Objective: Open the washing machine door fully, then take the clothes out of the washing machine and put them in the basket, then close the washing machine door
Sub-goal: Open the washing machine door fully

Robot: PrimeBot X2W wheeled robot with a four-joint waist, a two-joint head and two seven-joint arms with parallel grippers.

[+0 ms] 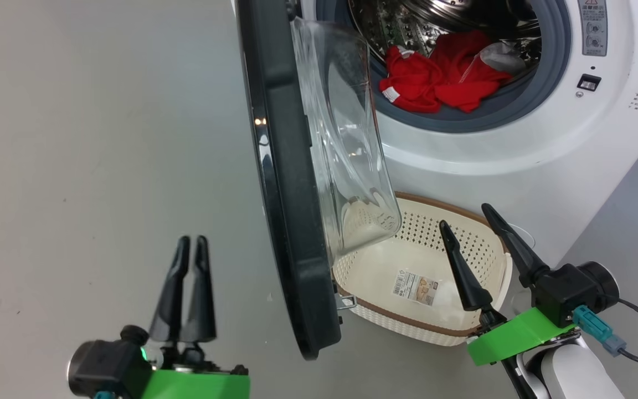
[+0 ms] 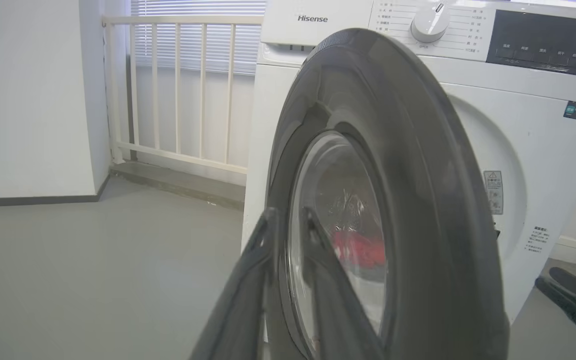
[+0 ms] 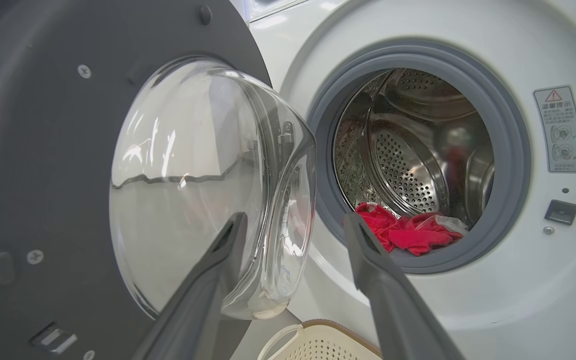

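The washing machine door (image 1: 288, 221) is standing swung out from the washing machine (image 1: 518, 149), its glass bowl (image 1: 346, 144) hanging over the basket (image 1: 377, 271) on the floor (image 1: 75, 138). The clothes (image 1: 441, 77) are lying at the lower lip of the drum (image 3: 408, 165). The left jaws are hovering narrowly apart and empty outside the door; the right jaws are gaping wide above the basket, holding nothing.

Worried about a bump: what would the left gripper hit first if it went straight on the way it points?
The left gripper would likely meet the door, at its window; depth is unclear.
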